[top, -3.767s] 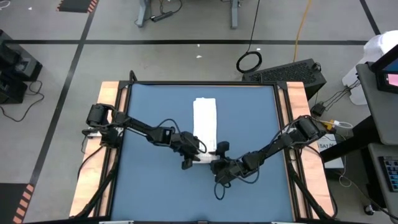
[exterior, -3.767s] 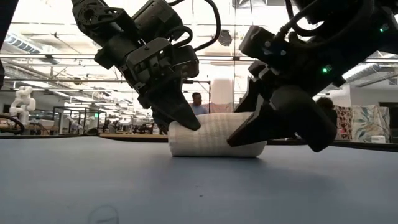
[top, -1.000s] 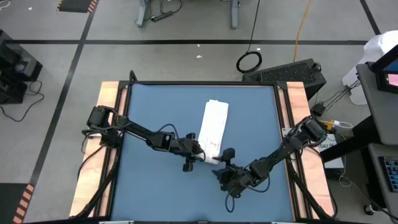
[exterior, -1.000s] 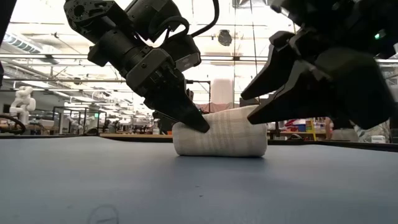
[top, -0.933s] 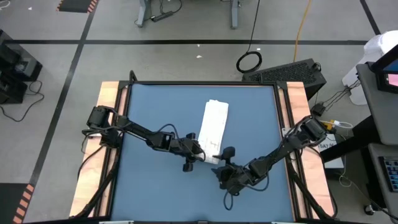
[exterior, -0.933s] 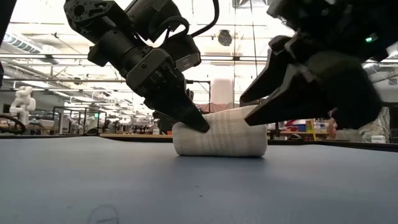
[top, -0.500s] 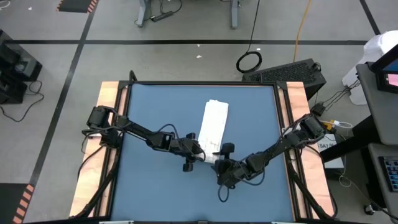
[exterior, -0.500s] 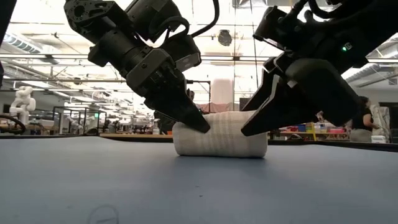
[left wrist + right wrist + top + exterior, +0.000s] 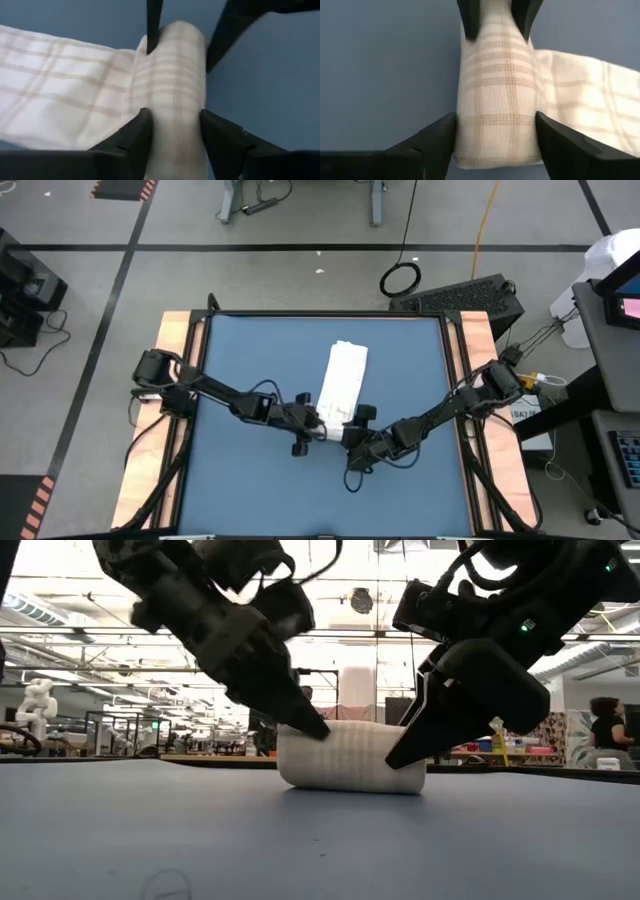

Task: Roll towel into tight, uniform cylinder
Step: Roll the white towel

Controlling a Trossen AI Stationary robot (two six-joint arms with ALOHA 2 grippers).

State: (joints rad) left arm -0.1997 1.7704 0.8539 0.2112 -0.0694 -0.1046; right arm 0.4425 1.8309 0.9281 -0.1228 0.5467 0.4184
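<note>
Wrist views show the left gripper [image 9: 172, 127] and right gripper [image 9: 495, 132] each clamping opposite ends of the towel [image 9: 341, 392] roll, mid-table [image 9: 240, 350], its unrolled tail toward the far edge.

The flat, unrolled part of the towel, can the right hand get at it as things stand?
Probably not directly. The right hand straddles one end of the rolled part, and the left hand straddles the other. The flat part lies beyond the roll, so the right hand would have to lift over it.
</note>
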